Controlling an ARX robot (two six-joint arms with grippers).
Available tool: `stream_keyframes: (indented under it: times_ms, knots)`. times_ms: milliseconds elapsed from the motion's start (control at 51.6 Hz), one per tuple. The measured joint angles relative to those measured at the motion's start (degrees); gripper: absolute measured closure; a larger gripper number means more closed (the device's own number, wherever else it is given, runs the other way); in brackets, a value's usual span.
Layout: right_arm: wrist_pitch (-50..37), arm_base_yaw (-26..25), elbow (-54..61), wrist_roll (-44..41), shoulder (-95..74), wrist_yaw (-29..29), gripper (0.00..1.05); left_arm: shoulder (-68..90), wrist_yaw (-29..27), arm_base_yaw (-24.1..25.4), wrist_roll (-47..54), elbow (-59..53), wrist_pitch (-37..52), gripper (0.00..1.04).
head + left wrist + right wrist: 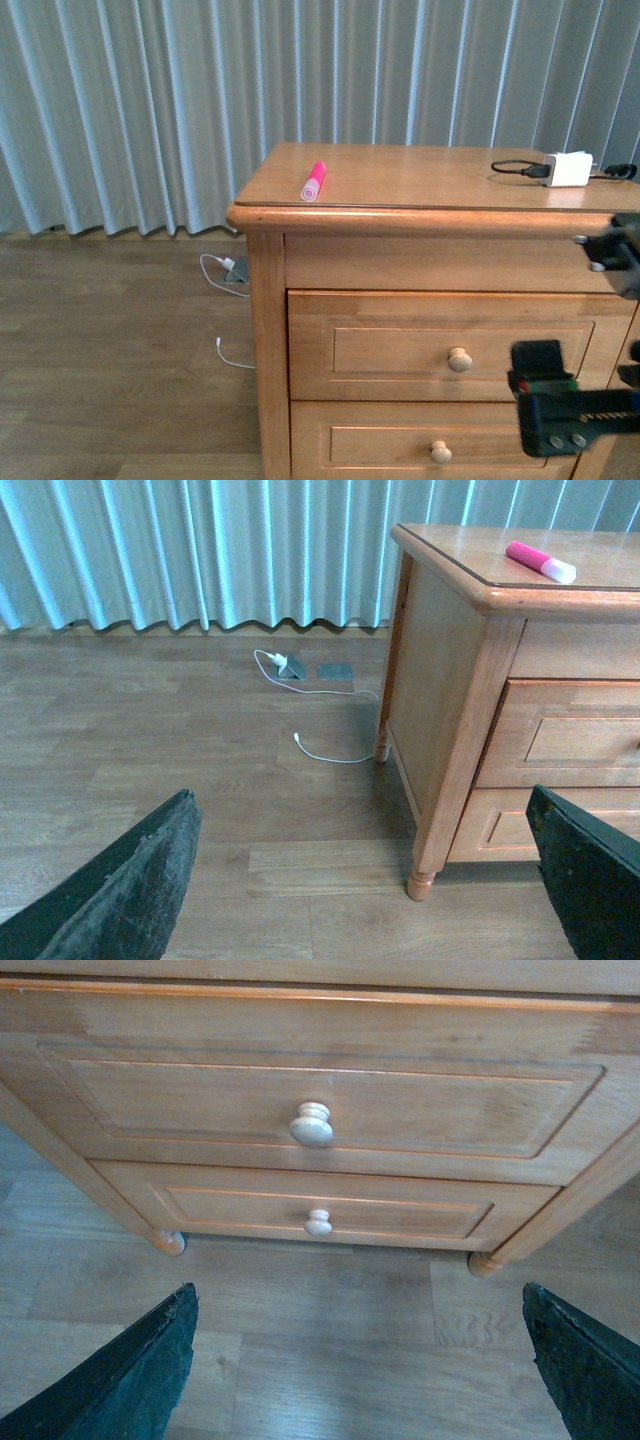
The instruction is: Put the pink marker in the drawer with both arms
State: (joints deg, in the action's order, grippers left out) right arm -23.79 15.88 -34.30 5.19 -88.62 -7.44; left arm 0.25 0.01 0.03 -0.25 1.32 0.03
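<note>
The pink marker (314,181) lies on the wooden cabinet's top near its left front corner, pale cap toward the front; the left wrist view also shows the marker (540,562). The drawer (400,345) is shut, its round knob (459,359) facing out. My right gripper (360,1380) is open with nothing between its fingers (120,1380); it hangs low in front of the drawer (200,1100), away from the knob (311,1125). My left gripper (365,900) is open and empty, low over the floor off the cabinet's left front corner. A black arm part (556,402) shows at the lower right.
A white charger block (568,168) with a black cable (515,168) sits on the cabinet's right rear. A like lower drawer (400,1218) sits beneath the top one. A white cable (310,685) trails on the wood floor before the curtain (150,100).
</note>
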Motion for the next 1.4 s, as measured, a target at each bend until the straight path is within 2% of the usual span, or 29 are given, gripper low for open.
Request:
stream_keyframes:
  times_ms: [330, 601, 872, 1202, 1280, 1396]
  knots:
    - [-4.5, 1.4, -15.3, -0.1, -19.5, -3.3, 0.08, 0.0, 0.0, 0.0, 0.0, 0.0, 0.0, 0.06]
    - [-4.6, 0.6, -24.3, -1.6, -30.5, -3.3, 0.08, 0.0, 0.0, 0.0, 0.0, 0.0, 0.0, 0.06]
    - [-4.2, -0.3, -29.4, -1.5, -35.4, -3.0, 0.08, 0.0, 0.0, 0.0, 0.0, 0.0, 0.0, 0.06]
    - [-3.8, -0.9, -30.5, -1.2, -36.9, -2.3, 0.08, 0.0, 0.0, 0.0, 0.0, 0.0, 0.0, 0.06]
    - [-4.3, -0.9, -30.5, -0.9, -36.9, -2.8, 0.24, 0.0, 0.0, 0.0, 0.0, 0.0, 0.0, 0.06]
    - [-4.4, -1.1, -30.4, -0.9, -36.9, -3.0, 0.4, 0.0, 0.0, 0.0, 0.0, 0.0, 0.0, 0.06]
